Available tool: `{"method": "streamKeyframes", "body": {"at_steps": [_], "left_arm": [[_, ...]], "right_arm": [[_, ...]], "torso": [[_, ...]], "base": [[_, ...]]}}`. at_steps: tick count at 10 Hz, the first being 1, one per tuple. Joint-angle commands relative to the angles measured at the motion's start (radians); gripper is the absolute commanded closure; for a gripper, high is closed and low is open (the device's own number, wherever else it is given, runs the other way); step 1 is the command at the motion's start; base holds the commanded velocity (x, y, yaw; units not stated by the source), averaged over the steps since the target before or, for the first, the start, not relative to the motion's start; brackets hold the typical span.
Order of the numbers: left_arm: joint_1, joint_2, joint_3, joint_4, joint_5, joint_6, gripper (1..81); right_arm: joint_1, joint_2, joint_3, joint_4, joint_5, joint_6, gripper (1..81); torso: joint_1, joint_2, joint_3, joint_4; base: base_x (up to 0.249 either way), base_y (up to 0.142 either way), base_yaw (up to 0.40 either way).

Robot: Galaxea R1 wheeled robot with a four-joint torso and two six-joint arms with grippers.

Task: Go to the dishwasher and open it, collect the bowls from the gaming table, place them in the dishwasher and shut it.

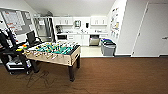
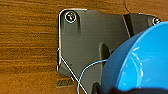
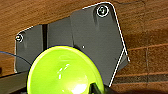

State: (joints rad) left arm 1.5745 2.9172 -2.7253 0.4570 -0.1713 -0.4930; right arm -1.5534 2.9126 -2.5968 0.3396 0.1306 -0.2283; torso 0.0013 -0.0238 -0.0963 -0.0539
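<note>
**Inspector:** Head view first. What stands in the room?

**Assistant:** A football table (image 1: 53,51) with a green field and rods stands on the brown floor (image 1: 112,75), left of centre. Beyond it, on pale flooring, a kitchenette runs along the far wall: white cabinets (image 1: 80,21) above, a worktop (image 1: 82,33) below. The dishwasher (image 1: 94,40), steel-fronted, sits under that worktop with its door shut. Grey bins (image 1: 108,47), one with a blue lid, stand just beside the wall to the right of it. A white door (image 1: 152,30) takes up the right side. At the left edge is a dark cart (image 1: 12,57) with clutter on it, and a notice board (image 1: 15,21) hangs on the wall above.

**Inspector:** Left wrist view?

**Assistant:** A bright blue bowl (image 2: 140,62) shows large against the robot's grey plate, above the brown wood-grain floor. A thin blue cable (image 2: 87,72) loops across the plate. The left end effector (image 2: 100,88) is dark, at the bowl's lower rim, and appears to pinch that rim.

**Inspector:** Right wrist view?

**Assistant:** A yellow-green bowl (image 3: 65,72), glossy inside, is seen from above, over the same brown floor. The right end effector (image 3: 96,88) meets its rim: a dark finger lies across the edge, pinching it.

**Inspector:** Position of the bowls relative to the dishwasher?

**Assistant:** Both are carried over the brown floor, well apart from the dishwasher across the room.
</note>
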Motion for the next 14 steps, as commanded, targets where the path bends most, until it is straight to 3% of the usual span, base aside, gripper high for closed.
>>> {"method": "streamKeyframes", "body": {"at_steps": [1,14], "left_arm": [[-0.032,-0.015,-0.005,-0.003,0.044,0.004,81.1],[-0.032,-0.013,-0.005,-0.004,0.044,0.005,81.1]], "right_arm": [[0.04,-0.008,0.002,-0.005,-0.062,-0.003,81.1],[0.042,-0.007,-0.002,-0.005,-0.062,-0.003,81.1]], "torso": [[0.0,0.0,0.0,0.0],[0.0,0.0,0.0,0.0]], "base": [[0.139,0.0,0.0],[0.164,0.0,0.0]]}}
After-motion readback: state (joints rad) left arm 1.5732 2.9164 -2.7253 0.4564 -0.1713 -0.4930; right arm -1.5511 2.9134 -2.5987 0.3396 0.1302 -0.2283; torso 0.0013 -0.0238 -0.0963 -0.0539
